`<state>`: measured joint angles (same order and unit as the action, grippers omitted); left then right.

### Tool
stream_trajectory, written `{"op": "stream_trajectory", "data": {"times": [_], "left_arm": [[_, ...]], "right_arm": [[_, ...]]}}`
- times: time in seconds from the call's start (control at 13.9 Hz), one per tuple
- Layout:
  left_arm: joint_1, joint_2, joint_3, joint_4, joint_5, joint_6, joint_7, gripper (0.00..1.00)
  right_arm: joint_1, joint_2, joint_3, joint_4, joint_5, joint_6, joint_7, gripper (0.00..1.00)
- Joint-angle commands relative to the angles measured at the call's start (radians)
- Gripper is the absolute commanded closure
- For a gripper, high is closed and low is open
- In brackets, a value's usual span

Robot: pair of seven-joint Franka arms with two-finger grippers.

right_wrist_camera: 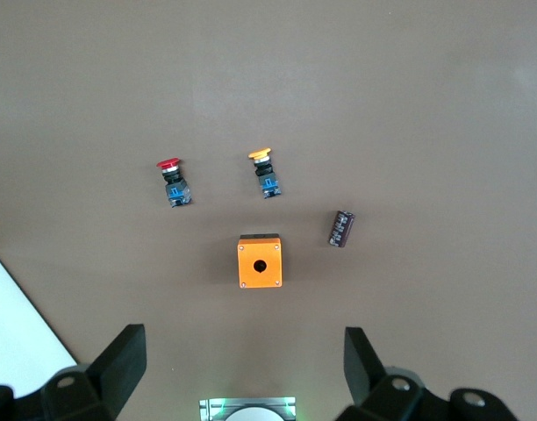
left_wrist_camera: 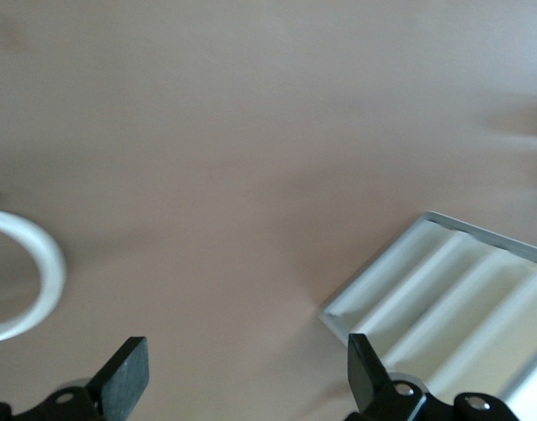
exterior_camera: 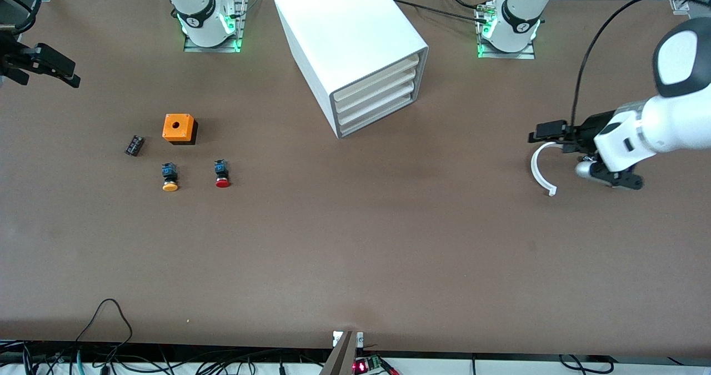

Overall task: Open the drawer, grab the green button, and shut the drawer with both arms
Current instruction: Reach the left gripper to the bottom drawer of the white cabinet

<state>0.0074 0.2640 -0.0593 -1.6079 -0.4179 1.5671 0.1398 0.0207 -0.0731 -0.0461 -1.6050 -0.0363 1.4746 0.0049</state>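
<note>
Drawer shut, hands wide apart.

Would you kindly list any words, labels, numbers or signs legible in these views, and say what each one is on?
None can be read.
cabinet: plain white, no lettering.
orange box: no marking visible.
red-capped button and orange-capped button: bodies too small to read.
small black part: too small to read.
</note>
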Motion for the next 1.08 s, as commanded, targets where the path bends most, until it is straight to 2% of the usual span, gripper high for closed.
{"op": "stream_trajectory", "data": {"times": [0.0, 0.14, 0.29, 0.58, 0.79, 0.86, 1.01], "left_arm": [[-0.044, 0.073, 0.004, -0.046, -0.142, 0.075, 0.020, 0.00], [-0.122, 0.122, 0.004, -0.095, -0.211, 0.210, 0.020, 0.00], [-0.182, 0.167, 0.004, -0.124, -0.281, 0.275, 0.020, 0.00], [-0.270, 0.263, 0.003, -0.144, -0.282, 0.261, 0.021, 0.00], [-0.280, 0.303, -0.082, -0.208, -0.303, 0.263, 0.073, 0.00], [-0.279, 0.311, -0.108, -0.231, -0.344, 0.263, 0.075, 0.00], [-0.274, 0.310, -0.114, -0.274, -0.401, 0.260, 0.089, 0.00]], "right_arm": [[0.001, 0.002, 0.000, 0.013, 0.016, -0.014, 0.017, 0.00], [-0.001, 0.004, -0.003, 0.011, 0.018, -0.011, 0.018, 0.00], [-0.001, 0.021, -0.005, 0.011, 0.021, -0.013, 0.014, 0.00], [0.001, 0.036, -0.001, 0.011, 0.027, -0.008, 0.004, 0.00], [-0.001, 0.039, -0.005, 0.005, 0.038, 0.012, 0.004, 0.00], [-0.001, 0.036, -0.003, 0.001, 0.039, 0.030, 0.013, 0.00], [-0.001, 0.024, -0.003, -0.027, 0.041, 0.059, 0.018, 0.00]]}}
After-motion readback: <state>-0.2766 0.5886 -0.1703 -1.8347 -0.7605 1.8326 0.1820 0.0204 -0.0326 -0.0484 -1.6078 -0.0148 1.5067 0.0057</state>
